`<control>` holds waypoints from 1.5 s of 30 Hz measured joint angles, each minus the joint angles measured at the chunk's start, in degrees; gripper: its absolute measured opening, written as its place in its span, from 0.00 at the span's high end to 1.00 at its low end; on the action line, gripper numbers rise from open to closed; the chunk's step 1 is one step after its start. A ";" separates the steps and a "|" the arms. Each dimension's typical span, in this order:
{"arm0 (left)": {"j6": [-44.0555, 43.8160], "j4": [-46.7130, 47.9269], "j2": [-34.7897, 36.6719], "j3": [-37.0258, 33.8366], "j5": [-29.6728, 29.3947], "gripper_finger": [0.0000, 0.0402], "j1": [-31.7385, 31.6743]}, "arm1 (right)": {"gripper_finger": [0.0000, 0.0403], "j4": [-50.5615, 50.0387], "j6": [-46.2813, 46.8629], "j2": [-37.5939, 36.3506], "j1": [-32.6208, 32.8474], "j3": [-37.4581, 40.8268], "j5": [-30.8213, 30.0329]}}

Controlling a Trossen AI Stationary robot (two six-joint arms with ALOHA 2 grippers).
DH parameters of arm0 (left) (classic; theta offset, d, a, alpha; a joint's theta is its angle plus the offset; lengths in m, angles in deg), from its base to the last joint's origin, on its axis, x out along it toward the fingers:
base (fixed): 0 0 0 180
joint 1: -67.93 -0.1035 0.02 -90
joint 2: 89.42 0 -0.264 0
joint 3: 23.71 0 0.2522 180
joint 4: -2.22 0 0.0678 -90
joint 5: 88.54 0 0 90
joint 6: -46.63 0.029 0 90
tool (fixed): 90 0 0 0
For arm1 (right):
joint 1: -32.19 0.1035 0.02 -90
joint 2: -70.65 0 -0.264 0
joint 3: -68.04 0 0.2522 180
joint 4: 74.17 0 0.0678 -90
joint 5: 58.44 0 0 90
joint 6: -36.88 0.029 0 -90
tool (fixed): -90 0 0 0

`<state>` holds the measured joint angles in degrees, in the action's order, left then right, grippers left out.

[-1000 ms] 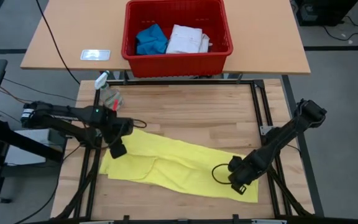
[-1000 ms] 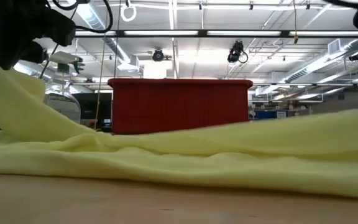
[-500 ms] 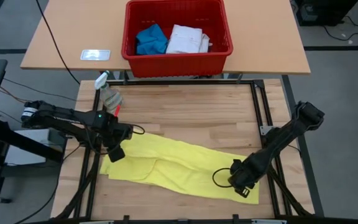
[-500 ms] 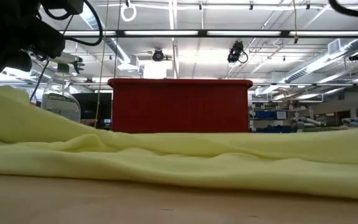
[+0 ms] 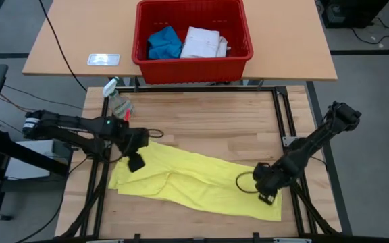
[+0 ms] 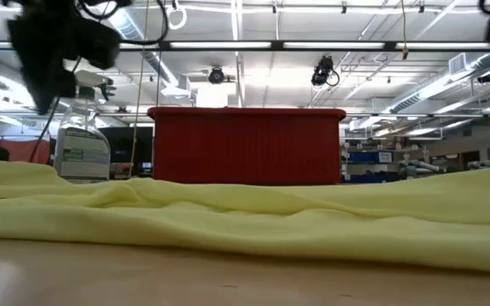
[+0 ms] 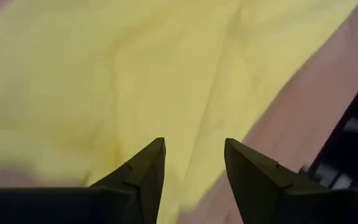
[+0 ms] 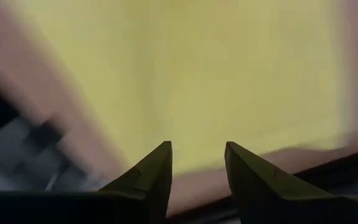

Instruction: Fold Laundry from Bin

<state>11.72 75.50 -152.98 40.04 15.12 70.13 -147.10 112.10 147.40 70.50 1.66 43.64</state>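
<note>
The bright yellow T-shirt (image 5: 194,181) lies spread in a slanting band across the near half of the wooden table (image 5: 201,121), flat with low wrinkles in the low view (image 6: 245,217). My left gripper (image 5: 136,162) hovers open over the shirt's left end (image 7: 104,74), fingers pointing down, nothing between them. My right gripper (image 5: 267,196) hovers open over the shirt's right end (image 8: 197,74). The red bin (image 5: 193,64) stands on the tan table beyond. In it lie a blue piece (image 5: 164,42) and a white shirt (image 5: 204,42).
A spray bottle (image 5: 118,102) stands at the wooden table's far left corner. A small white card (image 5: 104,59) lies on the tan table left of the bin. Black frame rails (image 5: 279,115) run along the wooden table's edges. Bare wood shows between the shirt and the far rail.
Both grippers have let go of the yellow shirt. Its left end, which hung lifted from my left gripper, has dropped flat onto the table, and the right end has sunk too. My right gripper has risen and drawn a little toward the right edge. My left gripper now stands clear above the cloth.
</note>
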 joint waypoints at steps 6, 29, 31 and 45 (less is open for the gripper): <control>0.40 -12.65 -9.58 -5.61 0.54 0.61 -5.89 | 0.67 7.74 3.92 0.28 -4.95 9.31 0.86; 2.06 -10.49 -19.98 -9.54 -0.47 0.61 -17.90 | 0.92 -0.12 -4.29 6.21 -36.45 16.22 -11.59; 2.10 -9.85 -19.98 -8.38 -0.44 0.61 -17.94 | 0.92 -2.42 -5.06 4.92 -37.18 14.30 -14.12; 4.74 -10.32 -19.96 -3.51 0.78 0.61 -17.34 | 0.98 5.88 -3.45 2.84 -26.61 10.77 4.49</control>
<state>16.46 65.18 -172.95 36.53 15.90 52.79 -141.22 108.64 150.24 43.90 12.42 48.14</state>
